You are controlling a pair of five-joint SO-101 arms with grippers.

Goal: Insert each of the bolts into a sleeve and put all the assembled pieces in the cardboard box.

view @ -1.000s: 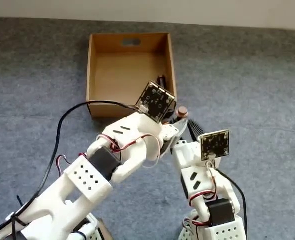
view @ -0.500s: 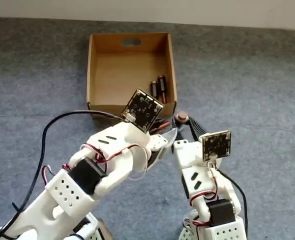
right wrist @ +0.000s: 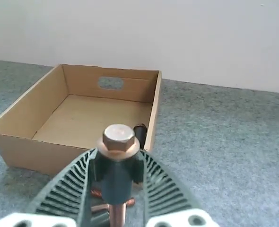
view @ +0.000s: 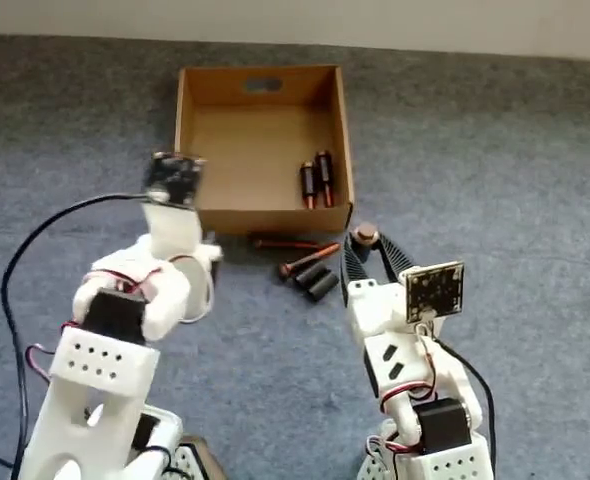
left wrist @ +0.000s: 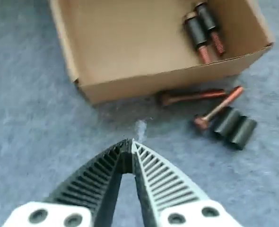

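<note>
My right gripper (view: pixel 367 246) is shut on a black sleeve (right wrist: pixel 114 176) with a copper bolt (right wrist: pixel 118 137) through it, held upright just off the front right corner of the cardboard box (view: pixel 180 150). Two assembled pieces (view: pixel 316 182) lie in the box's near right corner. On the carpet in front of the box lie two loose bolts (view: pixel 297 252) and two black sleeves (view: pixel 315 281) side by side. My left gripper (left wrist: pixel 131 143) is shut and empty, over bare carpet before the box's front left corner, well left of the bolts (left wrist: pixel 191 96) and sleeves (left wrist: pixel 235 126).
Grey carpet covers the whole floor. The box's floor (right wrist: pixel 82 118) is bare apart from its near right corner. A black cable (view: pixel 35 240) loops out from the left arm. A pale wall runs behind the box.
My left arm has swung to the left, away from the right gripper, along the box's front. This uncovered the loose bolts and sleeves. The right gripper has held still with its piece.
</note>
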